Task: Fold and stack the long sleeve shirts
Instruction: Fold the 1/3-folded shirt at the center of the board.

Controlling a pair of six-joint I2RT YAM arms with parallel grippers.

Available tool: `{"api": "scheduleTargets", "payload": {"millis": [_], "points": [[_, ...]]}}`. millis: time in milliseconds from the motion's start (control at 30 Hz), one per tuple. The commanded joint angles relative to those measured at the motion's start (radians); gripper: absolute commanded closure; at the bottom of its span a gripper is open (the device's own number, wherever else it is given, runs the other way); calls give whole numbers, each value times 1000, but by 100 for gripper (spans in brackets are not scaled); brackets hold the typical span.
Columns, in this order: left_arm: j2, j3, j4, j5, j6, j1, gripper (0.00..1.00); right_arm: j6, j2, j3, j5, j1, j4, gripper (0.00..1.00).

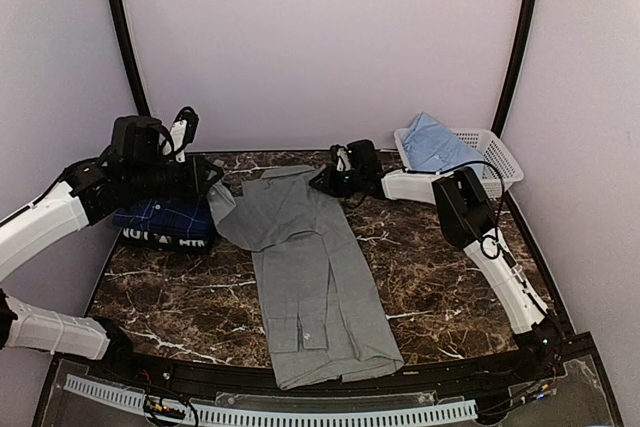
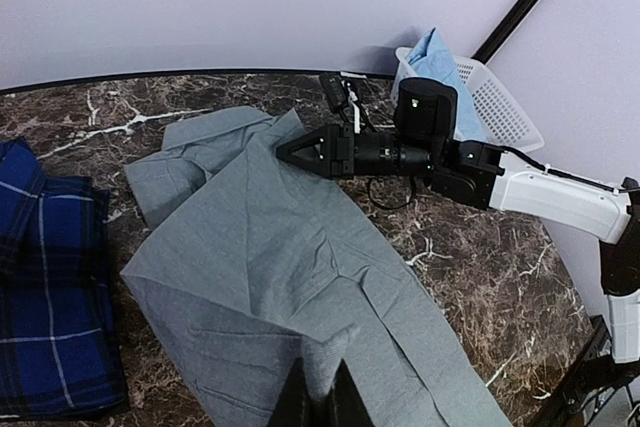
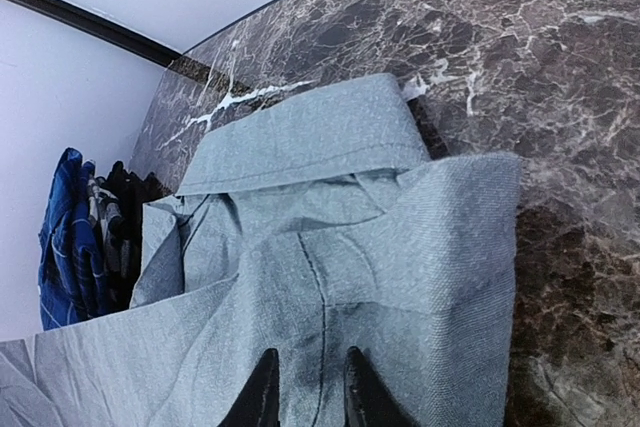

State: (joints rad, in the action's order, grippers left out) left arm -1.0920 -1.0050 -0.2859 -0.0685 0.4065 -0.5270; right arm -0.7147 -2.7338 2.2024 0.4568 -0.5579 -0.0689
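Observation:
The grey shirt (image 1: 315, 282) lies lengthwise down the middle of the table, folded narrow, collar at the far end. My left gripper (image 1: 215, 193) is shut on a pinch of one sleeve's end, lifting that edge. My right gripper (image 1: 318, 182) rests on the cloth just below the collar (image 3: 300, 137). Its fingers (image 3: 262, 397) stand a little apart, flat grey cloth showing between them, nothing pinched. The navy plaid shirt (image 1: 165, 222) sits folded at the left. The light blue shirt (image 1: 435, 142) lies in the basket.
A white lattice basket (image 1: 495, 157) stands at the back right corner. The right arm (image 2: 540, 192) reaches across the far side of the marble table (image 1: 440, 277). Curved walls close in behind and at both sides.

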Motion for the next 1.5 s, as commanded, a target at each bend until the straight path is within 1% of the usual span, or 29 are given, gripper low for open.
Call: {"api": "scheduleTargets", "payload": {"millis": [0,133,267,400,533,633,767,1000,1233,1467], "points": [[-40,-36,35,-120,-14,-8,100,25,72,-23,18,3,8,76],[-123,-92,38,-188,-36,-41,100,70,176,-45,18,3,40,69],[-228,-154,32,-220,-50,-87,100,108,311,-136,-9,3,50,60],[-341,-212,34,-265,-56,-129,100,154,464,-274,-63,3,57,52],[-460,-301,12,-304,-76,-177,100,169,643,-510,-134,3,10,45],[-565,-350,-10,-335,-91,-207,100,170,768,-670,-162,3,-28,45],[-667,-396,-16,-371,-90,-266,100,169,930,-869,-194,1,-59,44],[-811,-446,-16,-384,-87,-340,100,184,1177,-1130,-262,-3,-49,43],[-888,-489,-10,-349,-79,-398,100,183,1362,-1285,-316,-22,12,42],[-925,-507,-30,-320,-97,-440,100,167,1459,-1365,-364,-59,58,41]]}}
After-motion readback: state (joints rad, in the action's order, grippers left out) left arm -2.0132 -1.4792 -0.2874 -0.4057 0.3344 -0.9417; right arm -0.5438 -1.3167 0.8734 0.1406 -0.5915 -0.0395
